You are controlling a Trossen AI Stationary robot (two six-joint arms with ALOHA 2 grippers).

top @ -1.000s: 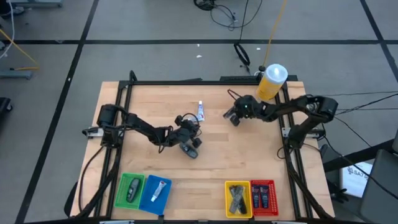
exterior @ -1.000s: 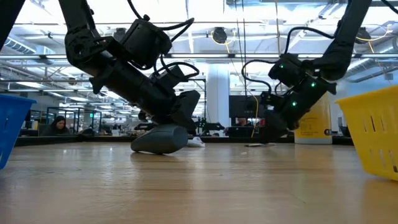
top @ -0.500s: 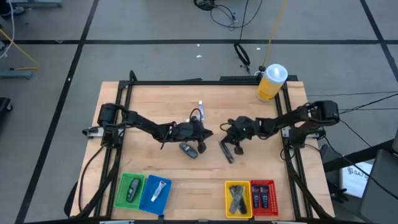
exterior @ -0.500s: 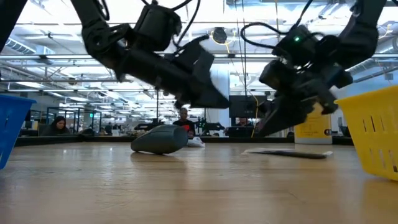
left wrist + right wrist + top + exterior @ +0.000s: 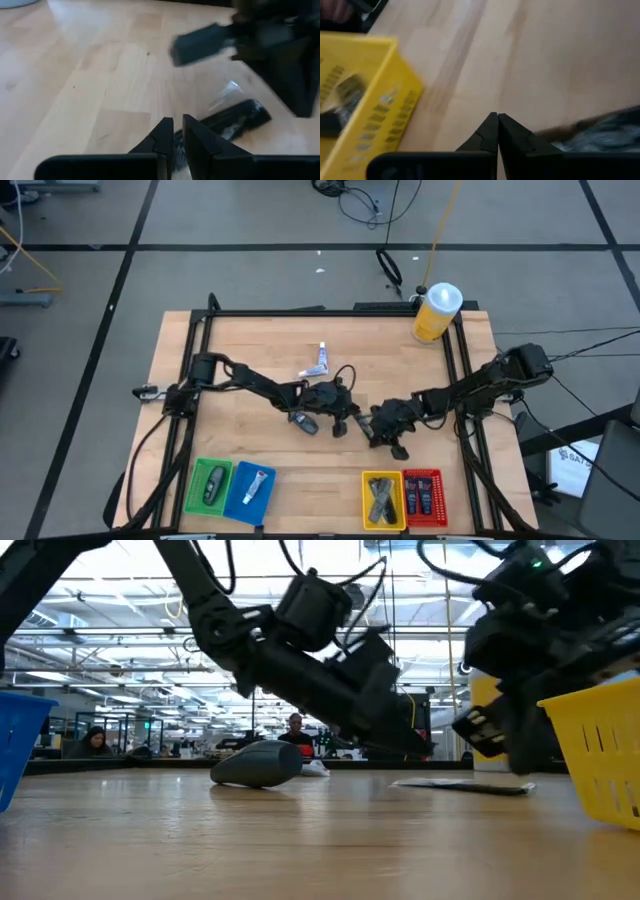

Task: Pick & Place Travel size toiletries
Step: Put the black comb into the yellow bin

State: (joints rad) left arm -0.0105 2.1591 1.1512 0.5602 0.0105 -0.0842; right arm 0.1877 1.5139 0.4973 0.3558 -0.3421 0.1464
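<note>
A slim black packet (image 5: 366, 430) lies flat on the table's middle, between my two grippers; it also shows in the low view (image 5: 466, 786). My left gripper (image 5: 177, 122) is shut, its tips at the packet's (image 5: 235, 116) end. My right gripper (image 5: 497, 116) is shut just right of the packet (image 5: 605, 131), pointing toward the near edge. A dark grey oval bottle (image 5: 303, 422) lies on its side left of my left gripper (image 5: 347, 423). A white-and-blue tube (image 5: 318, 362) lies farther back. My left gripper has its shut fingertips (image 5: 165, 131) over the black packet's end (image 5: 200, 125), slanting down from the table's left. Whether they touch it, I cannot tell. My right gripper touches nothing.
Four bins stand along the near edge: green (image 5: 210, 485) with a grey bottle, blue (image 5: 250, 487) with a white tube, yellow (image 5: 382, 498) with black packets, red (image 5: 423, 495) with dark tubes. A large yellow bottle (image 5: 437, 313) stands at the far right corner.
My right gripper has swung from near the yellow bottle toward the near edge, and the black packet now lies on the table's middle. My left gripper has left the grey bottle, which stays lying in place, and moved right toward the packet.
</note>
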